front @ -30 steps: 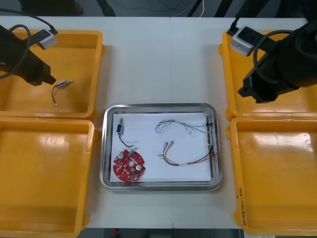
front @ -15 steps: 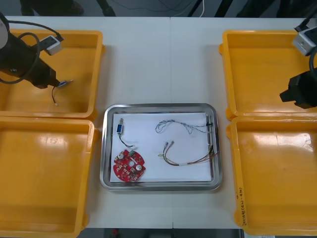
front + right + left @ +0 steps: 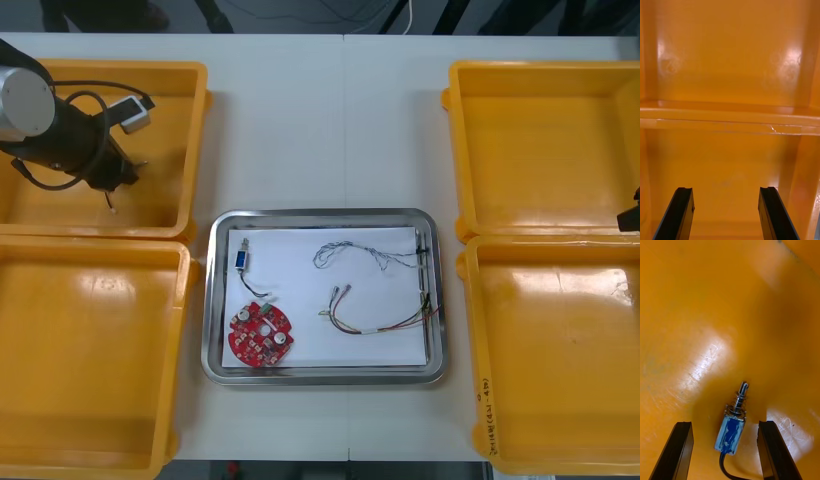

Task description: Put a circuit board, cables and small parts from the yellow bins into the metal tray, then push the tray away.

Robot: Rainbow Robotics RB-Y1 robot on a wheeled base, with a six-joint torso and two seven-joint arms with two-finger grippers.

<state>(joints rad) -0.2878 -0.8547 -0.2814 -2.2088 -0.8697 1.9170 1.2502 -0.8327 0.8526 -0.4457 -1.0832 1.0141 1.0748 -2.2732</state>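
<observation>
**Hovering wide open**

I am holding my left pincer (image 3: 724, 423) spread wide, gripping nothing. A small metal part (image 3: 731, 432) is lying between its fingers on the yellow bin (image 3: 170, 120) floor. The tray (image 3: 325, 375) is sitting between the bins. My right pincer (image 3: 727, 189) is idling open.

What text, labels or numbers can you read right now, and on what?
Dark writing on the near right bin's rim: too small to read.
Board in the tray: no legible print.
Small metal part between the open fingers of the left claw, in the far left bin: no label visible.
Right claw, open over the right bins: no text there.
</observation>
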